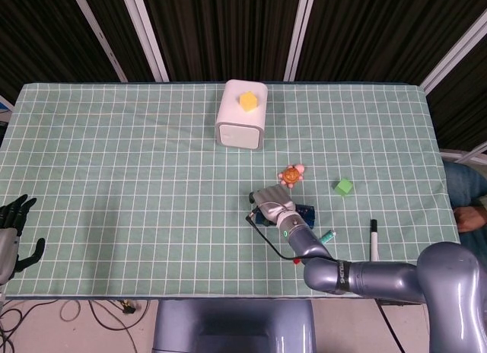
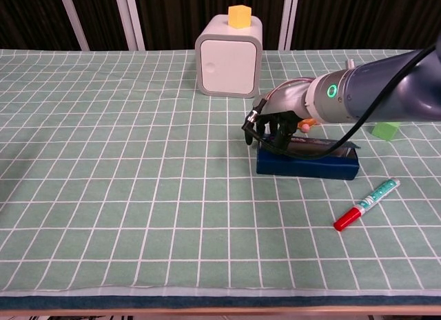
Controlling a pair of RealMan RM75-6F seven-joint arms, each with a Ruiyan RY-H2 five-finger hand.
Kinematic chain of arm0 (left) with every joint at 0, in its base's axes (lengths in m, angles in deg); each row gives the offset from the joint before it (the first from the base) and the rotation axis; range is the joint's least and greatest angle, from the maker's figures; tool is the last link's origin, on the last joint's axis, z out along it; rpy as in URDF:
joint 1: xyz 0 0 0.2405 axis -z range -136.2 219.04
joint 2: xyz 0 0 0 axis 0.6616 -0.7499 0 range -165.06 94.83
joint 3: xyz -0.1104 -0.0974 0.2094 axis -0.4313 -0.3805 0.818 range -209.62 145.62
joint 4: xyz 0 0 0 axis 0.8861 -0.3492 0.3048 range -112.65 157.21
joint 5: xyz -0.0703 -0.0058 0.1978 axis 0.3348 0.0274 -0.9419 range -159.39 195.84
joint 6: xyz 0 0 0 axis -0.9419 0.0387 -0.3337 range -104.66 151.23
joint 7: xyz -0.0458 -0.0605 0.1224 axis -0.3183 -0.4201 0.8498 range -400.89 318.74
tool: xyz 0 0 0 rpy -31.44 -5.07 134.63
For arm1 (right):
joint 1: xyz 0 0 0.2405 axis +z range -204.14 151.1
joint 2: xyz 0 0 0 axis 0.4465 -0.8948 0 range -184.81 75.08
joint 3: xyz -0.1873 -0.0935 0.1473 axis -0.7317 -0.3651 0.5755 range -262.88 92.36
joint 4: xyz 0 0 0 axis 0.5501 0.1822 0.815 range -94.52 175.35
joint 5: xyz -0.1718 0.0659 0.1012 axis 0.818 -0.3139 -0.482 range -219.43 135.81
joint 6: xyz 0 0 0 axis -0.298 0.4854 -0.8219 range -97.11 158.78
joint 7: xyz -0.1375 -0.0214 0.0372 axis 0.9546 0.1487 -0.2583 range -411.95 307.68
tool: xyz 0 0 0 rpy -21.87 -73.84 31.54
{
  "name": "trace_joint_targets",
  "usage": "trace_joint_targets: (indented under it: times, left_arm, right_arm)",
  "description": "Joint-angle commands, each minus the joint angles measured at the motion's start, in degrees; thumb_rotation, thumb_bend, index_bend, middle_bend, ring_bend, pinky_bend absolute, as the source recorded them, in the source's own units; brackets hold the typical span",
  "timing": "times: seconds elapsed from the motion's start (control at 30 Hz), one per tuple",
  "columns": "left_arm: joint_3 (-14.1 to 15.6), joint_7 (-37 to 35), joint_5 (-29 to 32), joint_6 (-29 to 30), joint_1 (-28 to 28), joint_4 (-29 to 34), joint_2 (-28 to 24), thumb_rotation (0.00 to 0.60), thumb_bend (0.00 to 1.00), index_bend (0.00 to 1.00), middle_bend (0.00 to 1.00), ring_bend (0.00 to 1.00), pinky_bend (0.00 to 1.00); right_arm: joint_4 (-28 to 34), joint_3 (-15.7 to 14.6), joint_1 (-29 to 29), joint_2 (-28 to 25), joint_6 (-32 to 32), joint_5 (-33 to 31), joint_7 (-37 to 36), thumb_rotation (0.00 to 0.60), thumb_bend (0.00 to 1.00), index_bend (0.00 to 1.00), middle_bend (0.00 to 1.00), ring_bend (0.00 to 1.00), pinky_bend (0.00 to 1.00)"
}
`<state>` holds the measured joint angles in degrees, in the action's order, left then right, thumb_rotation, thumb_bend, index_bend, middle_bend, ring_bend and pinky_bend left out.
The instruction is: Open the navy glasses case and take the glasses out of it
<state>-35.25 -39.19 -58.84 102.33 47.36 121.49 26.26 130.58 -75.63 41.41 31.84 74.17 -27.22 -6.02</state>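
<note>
The right hand (image 2: pixel 275 130) rests with curled fingers on the left end of the long navy glasses case (image 2: pixel 308 163); whether it grips, I cannot tell. Bare green checked tablecloth (image 2: pixel 138 161) lies to its left. The left hand (image 1: pixel 11 235) hangs with fingers apart at the table edge.

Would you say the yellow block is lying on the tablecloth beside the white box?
No, the yellow block sits on top of the white box.

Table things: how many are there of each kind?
Navy glasses case: 1
White box: 1
Blocks: 2, yellow block, green block
Markers: 2, red-capped marker, black marker
Orange turtle toy: 1
Total: 7
</note>
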Motion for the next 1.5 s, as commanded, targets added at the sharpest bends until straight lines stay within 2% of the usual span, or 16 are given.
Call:
trace_joint_targets:
  times: [0.03, 0.27, 0.47, 0.63, 0.73, 0.8, 0.97, 1.27, 1.5]
  left_arm:
    - [-0.02, -0.02, 0.04, -0.01, 0.0, 0.0, 0.0, 0.6, 0.44, 0.05, 0.0, 0.0, 0.0]
    - [0.0, -0.05, 0.03, 0.02, -0.01, -0.01, 0.0, 0.6, 0.44, 0.05, 0.0, 0.0, 0.0]
    - [0.01, -0.03, 0.06, -0.03, 0.0, 0.06, -0.05, 0.6, 0.44, 0.05, 0.0, 0.0, 0.0]
    - [0.02, -0.06, 0.06, -0.06, 0.01, 0.08, -0.08, 0.6, 0.44, 0.05, 0.0, 0.0, 0.0]
    - [0.04, -0.06, 0.11, -0.12, 0.01, 0.1, -0.09, 0.6, 0.44, 0.05, 0.0, 0.0, 0.0]
    - [0.06, -0.02, 0.08, -0.13, 0.02, 0.09, -0.09, 0.6, 0.44, 0.05, 0.0, 0.0, 0.0]
    - [0.04, 0.01, 0.14, -0.03, -0.03, 0.13, -0.11, 0.6, 0.44, 0.05, 0.0, 0.0, 0.0]
    - [-0.02, -0.14, 0.0, 0.13, -0.04, 0.16, -0.14, 0.6, 0.44, 0.05, 0.0, 0.0, 0.0]
    - [-0.1, -0.3, 0.04, 0.15, -0.02, 0.1, -0.13, 0.6, 0.44, 0.05, 0.0, 0.0, 0.0]
  right_arm:
    - [0.08, -0.51, 0.95, -1.82, -3.7, -0.88, -2.47, 0.6, 0.78, 0.3, 0.36, 0.61, 0.39]
    - [-0.38, -1.65, 1.47, -2.37, -4.33, 1.56, -6.16, 0.6, 0.77, 0.3, 0.35, 0.6, 0.37]
    - [-0.52, -3.9, 2.9, -2.49, -3.61, 1.07, -6.86, 0.6, 0.69, 0.3, 0.32, 0.51, 0.31]
    - [-0.62, -5.52, 3.93, -1.96, -1.0, 0.97, -6.45, 0.6, 0.56, 0.3, 0.27, 0.38, 0.26]
    - [-0.53, -5.73, 3.97, -1.77, -0.11, 1.52, -7.03, 0.6, 0.44, 0.3, 0.22, 0.3, 0.23]
    - [-0.54, -5.53, 3.68, -1.54, 0.77, 2.36, -7.87, 0.6, 0.4, 0.3, 0.21, 0.27, 0.23]
    - [-1.29, -5.1, 1.76, -0.15, 5.76, 7.8, -9.83, 0.6, 0.4, 0.3, 0.21, 0.27, 0.23]
    - [-0.1, -6.4, 0.61, -2.87, 7.06, 7.94, -8.75, 0.6, 0.39, 0.3, 0.21, 0.27, 0.23]
    - [8.14, -6.03, -2.52, -9.62, 10.54, 6.99, -10.93, 0.6, 0.26, 0.26, 0.2, 0.26, 0.23]
